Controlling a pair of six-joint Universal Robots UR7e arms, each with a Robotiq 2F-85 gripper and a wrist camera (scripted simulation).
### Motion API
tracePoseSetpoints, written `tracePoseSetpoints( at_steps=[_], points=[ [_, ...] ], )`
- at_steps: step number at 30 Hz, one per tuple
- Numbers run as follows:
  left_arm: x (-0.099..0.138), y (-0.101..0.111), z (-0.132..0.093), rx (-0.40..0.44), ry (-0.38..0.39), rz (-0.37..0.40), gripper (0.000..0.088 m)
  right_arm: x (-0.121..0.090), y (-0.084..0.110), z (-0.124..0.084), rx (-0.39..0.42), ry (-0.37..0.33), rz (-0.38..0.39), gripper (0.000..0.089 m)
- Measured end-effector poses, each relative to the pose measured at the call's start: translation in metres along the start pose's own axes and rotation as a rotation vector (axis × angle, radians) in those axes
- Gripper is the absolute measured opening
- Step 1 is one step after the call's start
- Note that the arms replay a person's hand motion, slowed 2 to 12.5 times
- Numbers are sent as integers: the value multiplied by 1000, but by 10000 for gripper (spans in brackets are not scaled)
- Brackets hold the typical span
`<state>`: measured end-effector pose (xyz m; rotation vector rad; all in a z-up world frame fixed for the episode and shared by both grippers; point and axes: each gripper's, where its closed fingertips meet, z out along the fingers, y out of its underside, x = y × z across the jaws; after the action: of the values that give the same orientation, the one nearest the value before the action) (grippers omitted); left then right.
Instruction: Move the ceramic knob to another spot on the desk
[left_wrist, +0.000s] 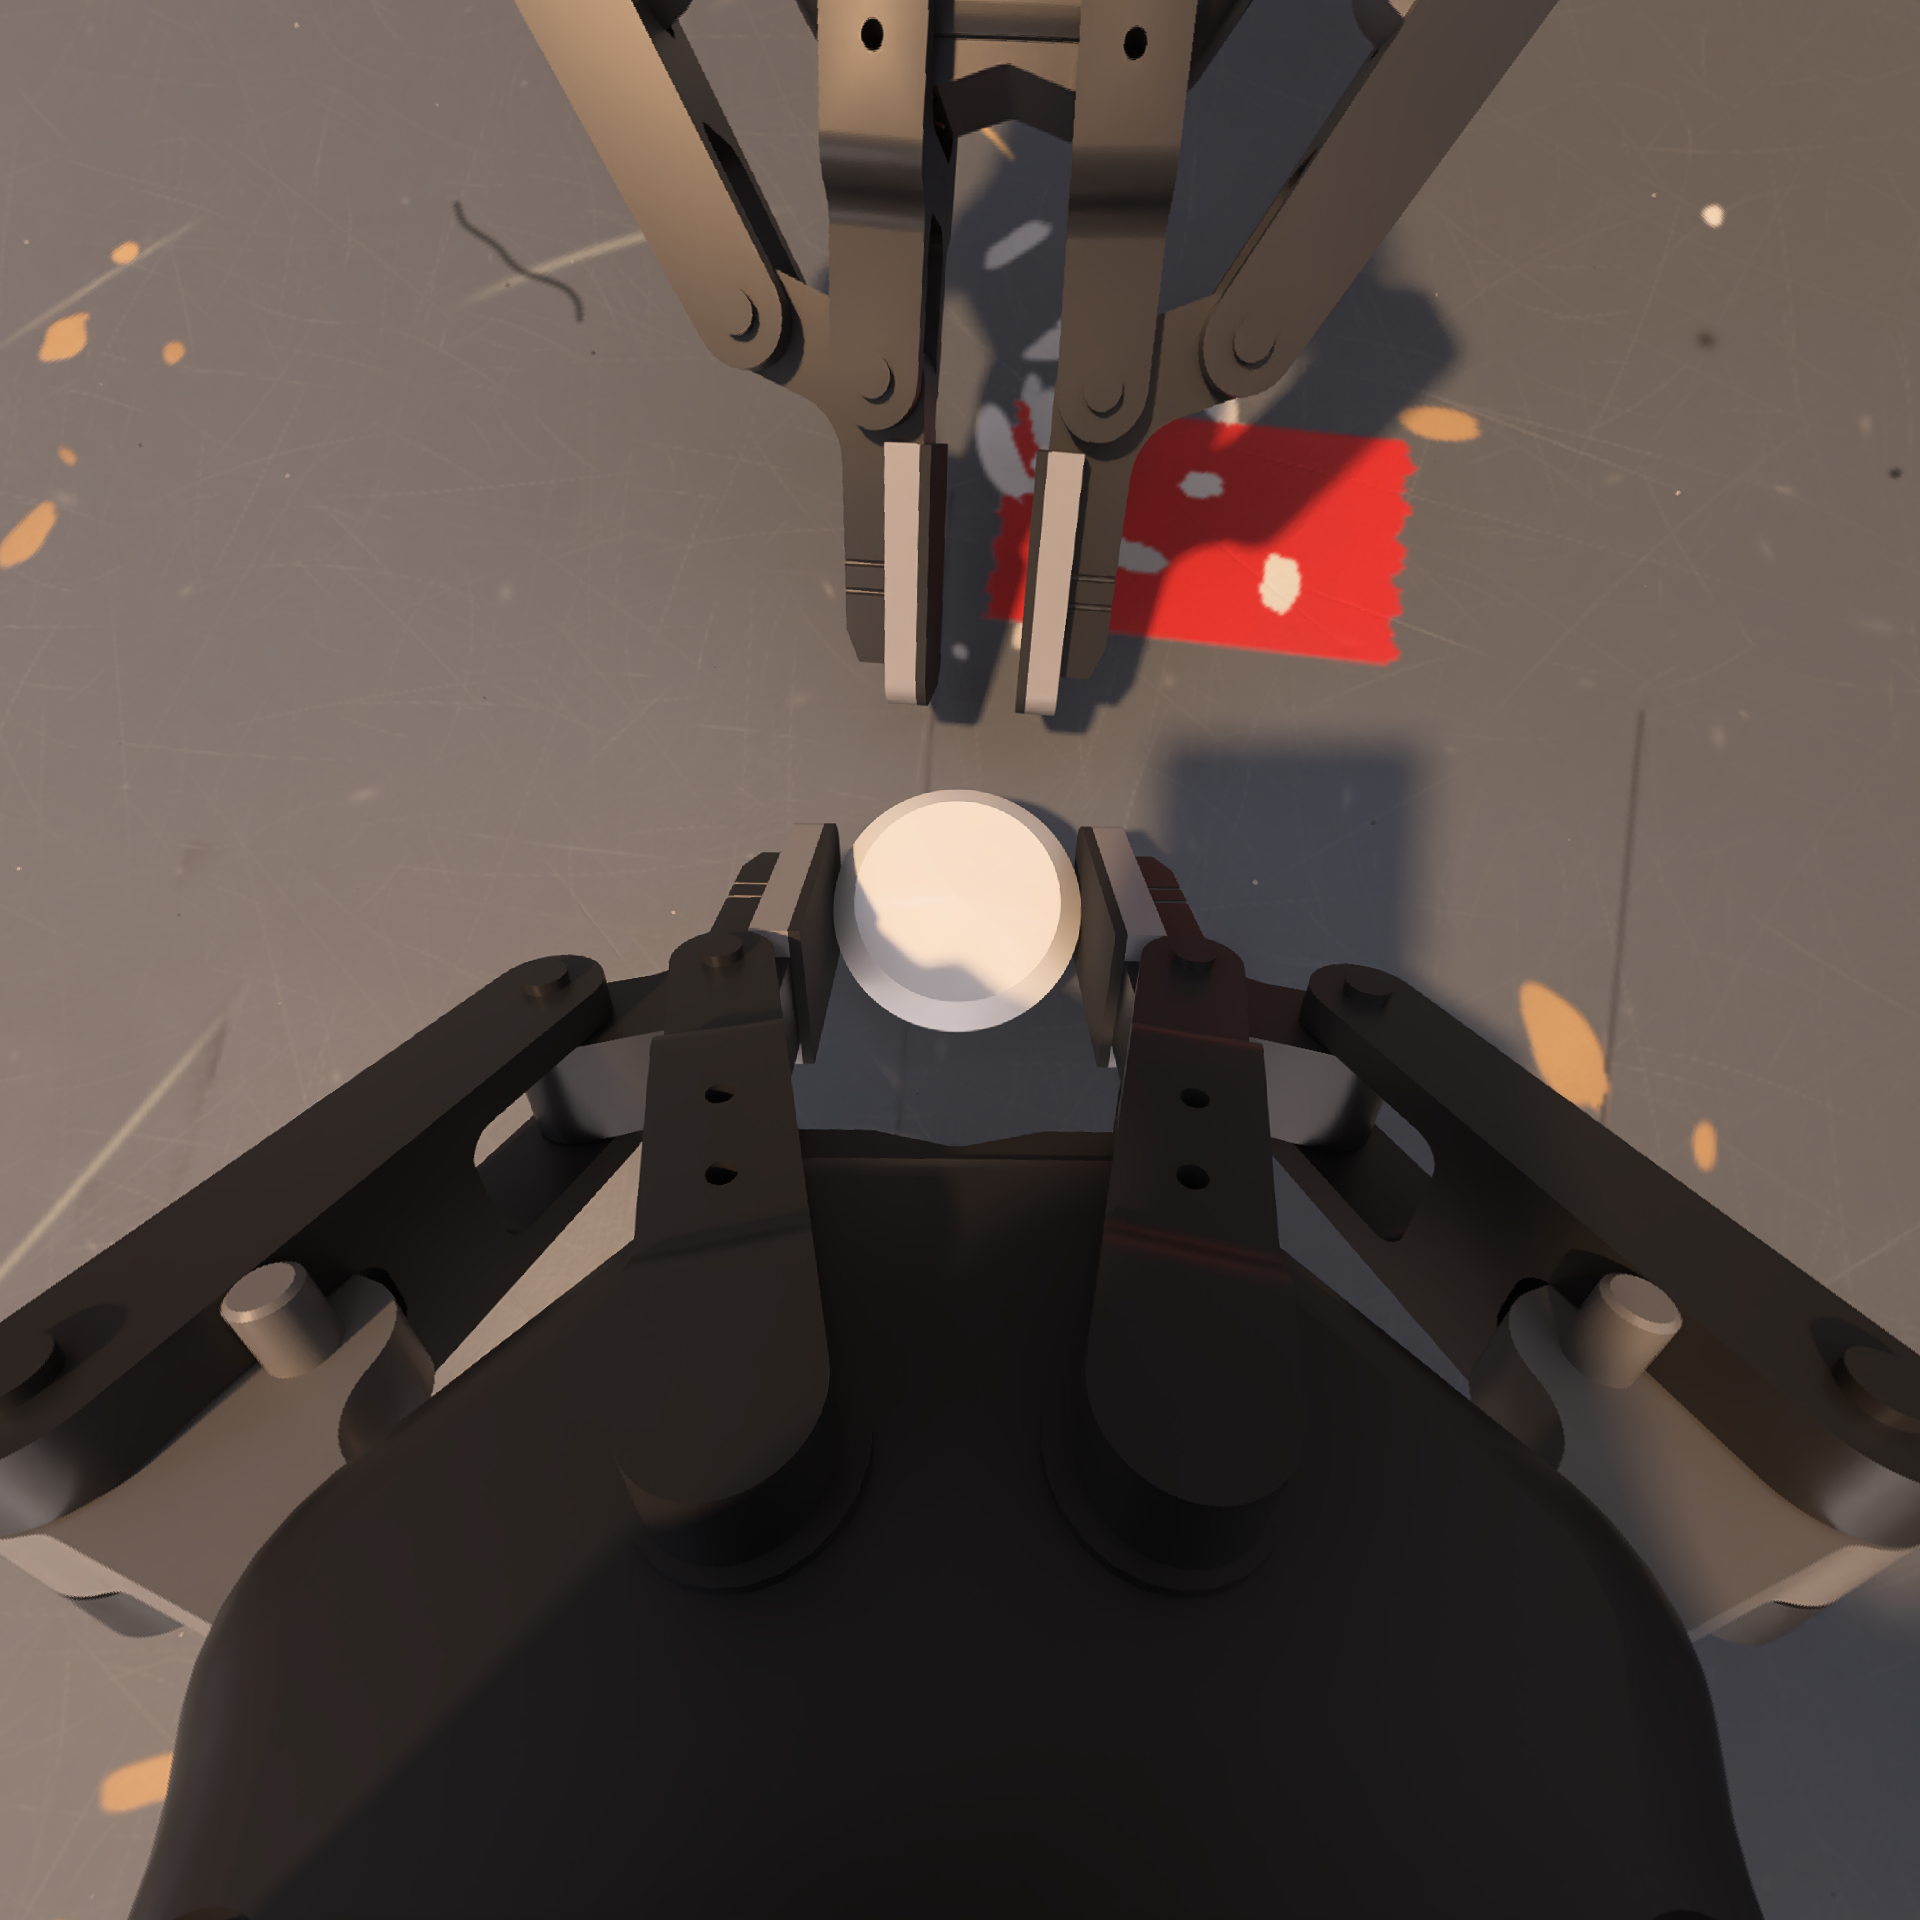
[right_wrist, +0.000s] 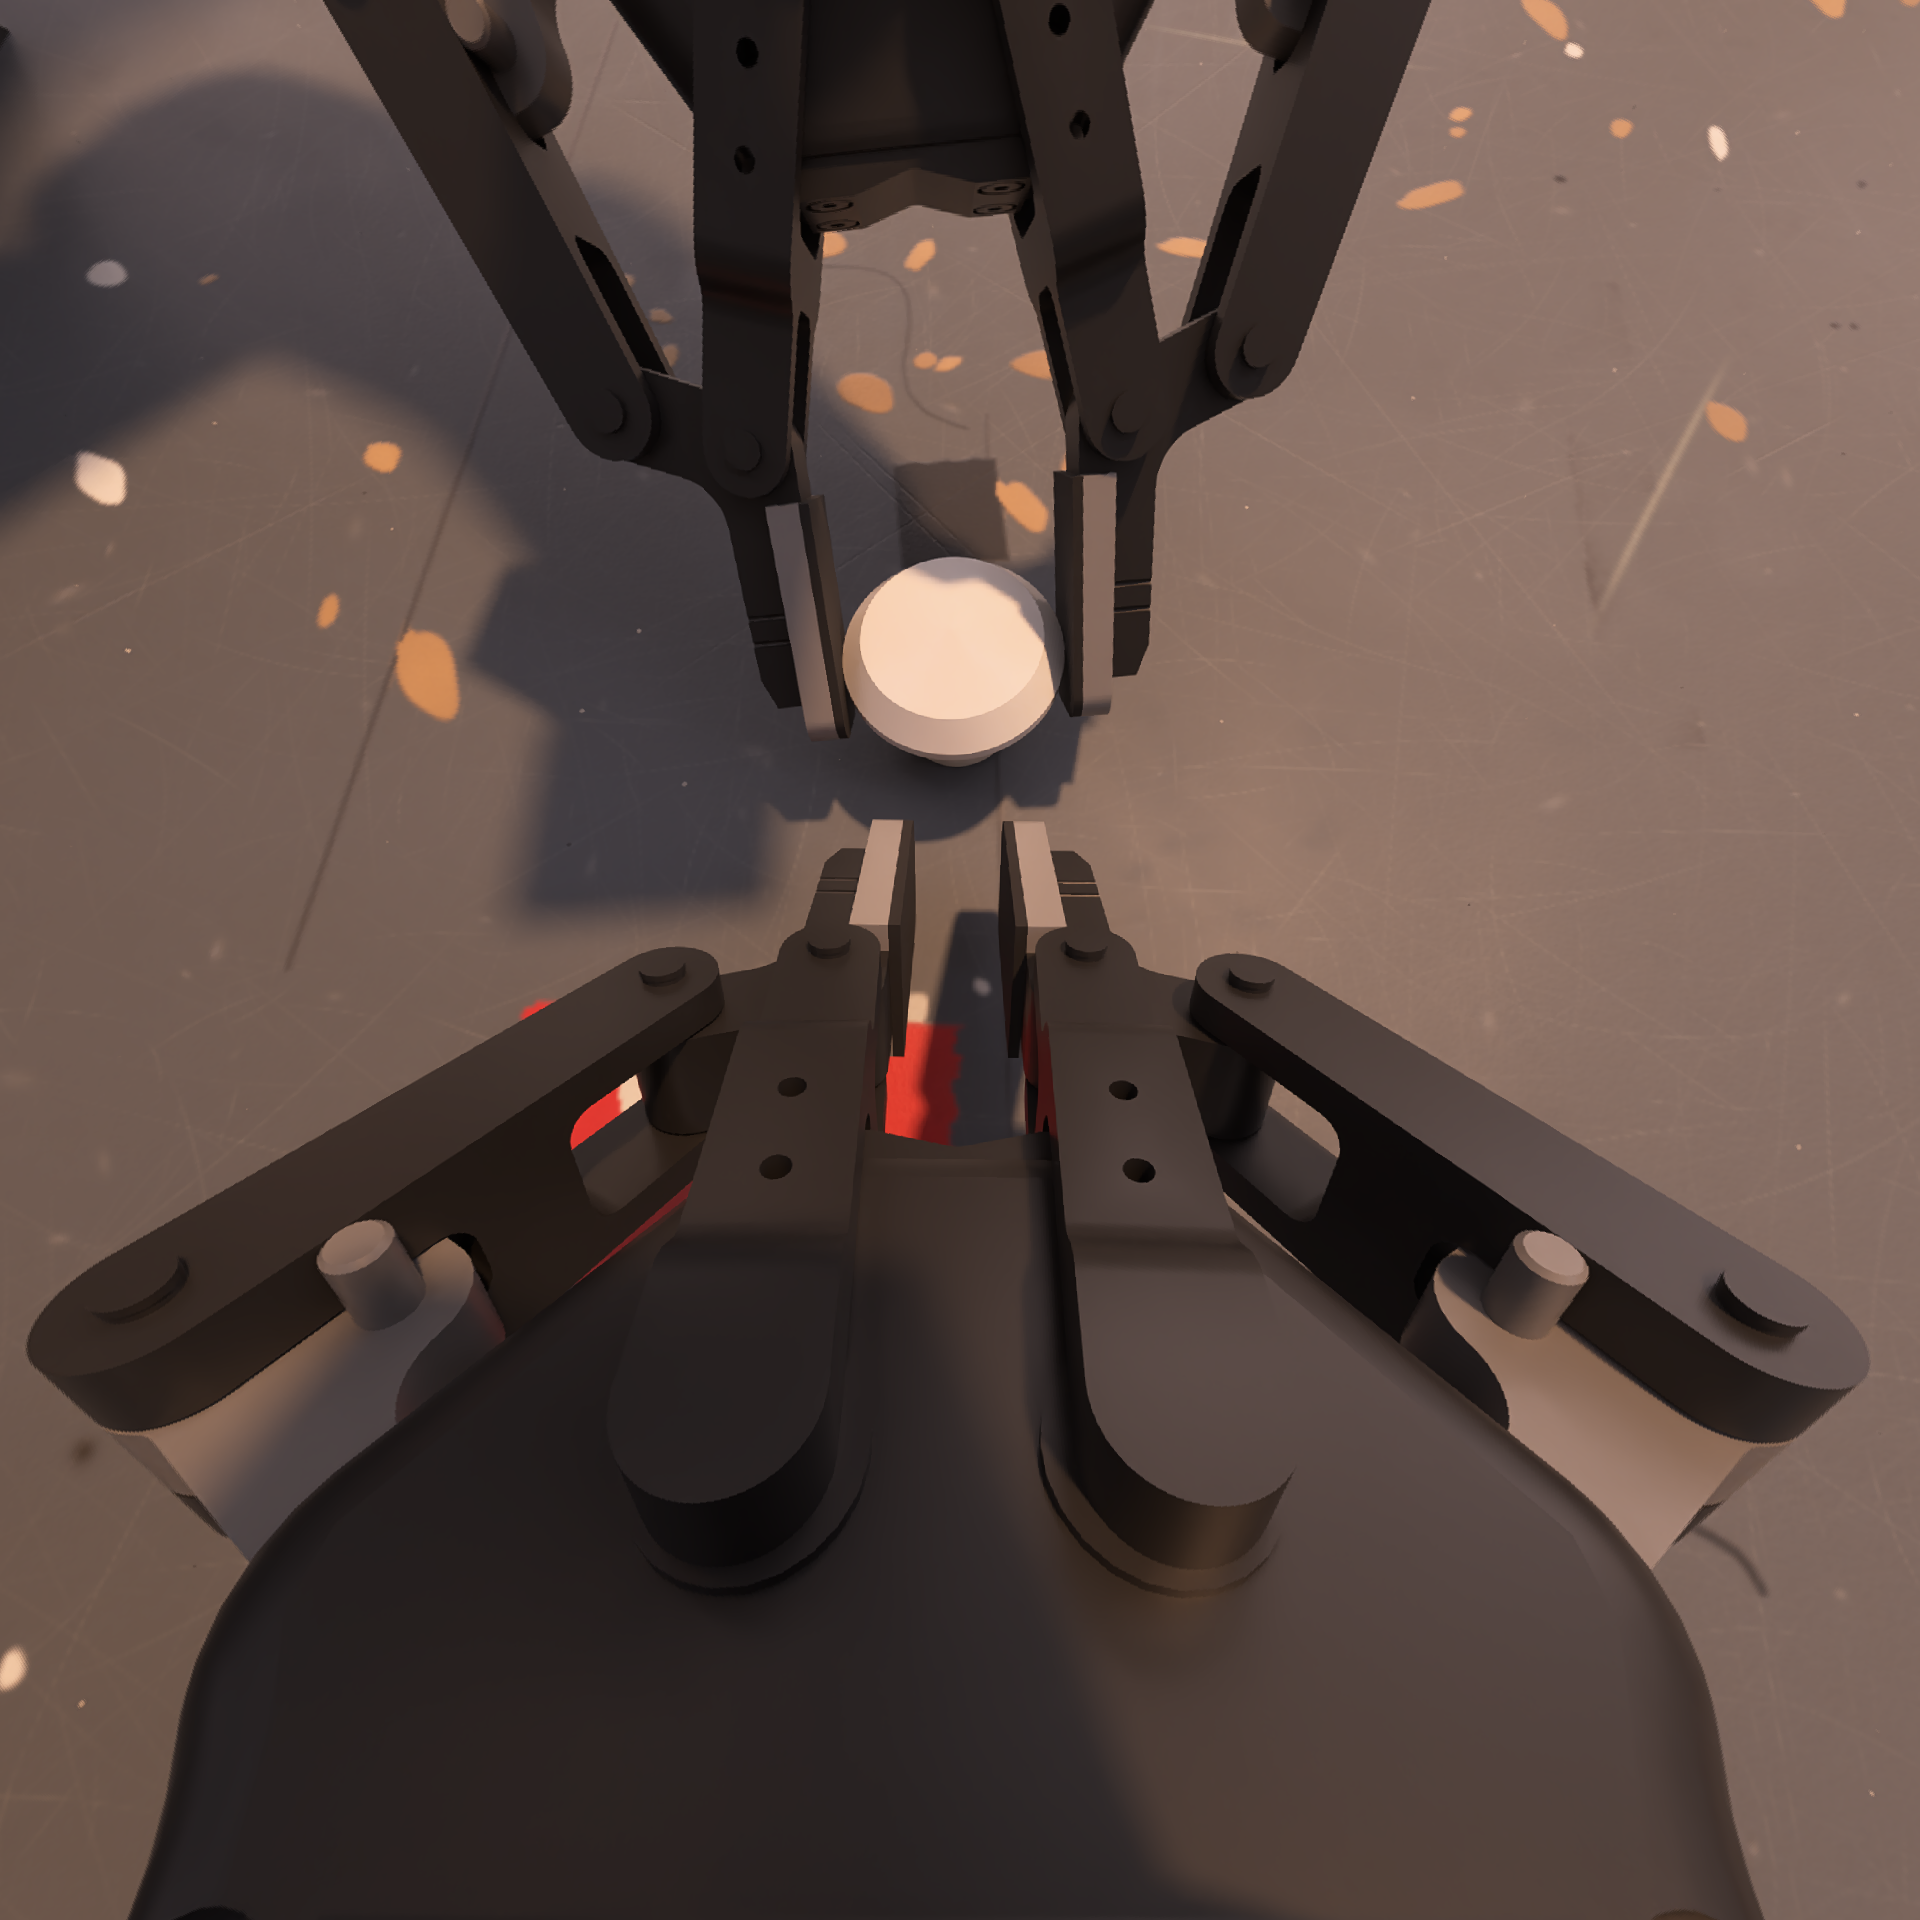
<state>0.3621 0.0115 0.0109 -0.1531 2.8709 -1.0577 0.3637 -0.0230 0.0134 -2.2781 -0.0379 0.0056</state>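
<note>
The ceramic knob (left_wrist: 956, 909) is a white round knob with a flat top, seen from above in the left wrist view. My left gripper (left_wrist: 961, 831) is shut on it, one pad against each side. In the right wrist view the knob (right_wrist: 951, 649) shows between the left gripper's (right_wrist: 954, 717) fingers, its short stem at or just above the grey desk (right_wrist: 1455, 727); I cannot tell which. My right gripper (right_wrist: 954, 831) faces the knob a short way off, with a narrow gap between its pads and nothing in it. It also shows in the left wrist view (left_wrist: 975, 701).
A red strip of tape (left_wrist: 1278, 540) lies flat on the desk under the right gripper, and shows partly in the right wrist view (right_wrist: 920, 1091). The scratched grey desk (left_wrist: 416, 623) carries orange and white paint flecks. The two grippers point at each other, tips close.
</note>
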Motion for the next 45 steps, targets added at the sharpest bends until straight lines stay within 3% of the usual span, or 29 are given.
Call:
tracePoseSetpoints(
  at_steps=[8, 17, 22, 30, 37, 41, 45],
  points=[
    [1, 0, 0, -1, -5, 10, 400, -2, 0, 0, 0, -15, 1, 147],
    [1, -1, 0, -4, -13, 21, 400, -15, 0, 1, -3, -88, -11, 60],
    [1, -1, 0, -5, -16, 25, 400, -16, 0, 1, -6, -95, -10, 57],
    [2, -1, 0, -5, -18, 29, 400, -1, 0, 1, -2, -12, 15, 68],
    [2, -1, 0, -3, -16, 28, 400, 17, 1, -2, 0, 82, 56, 190],
    [2, -1, 0, -2, -14, 26, 400, 22, 3, -3, 1, 100, 82, 233],
    [2, -1, 1, -1, -11, 24, 400, 20, 4, -3, 2, 75, 98, 234]
  ],
)
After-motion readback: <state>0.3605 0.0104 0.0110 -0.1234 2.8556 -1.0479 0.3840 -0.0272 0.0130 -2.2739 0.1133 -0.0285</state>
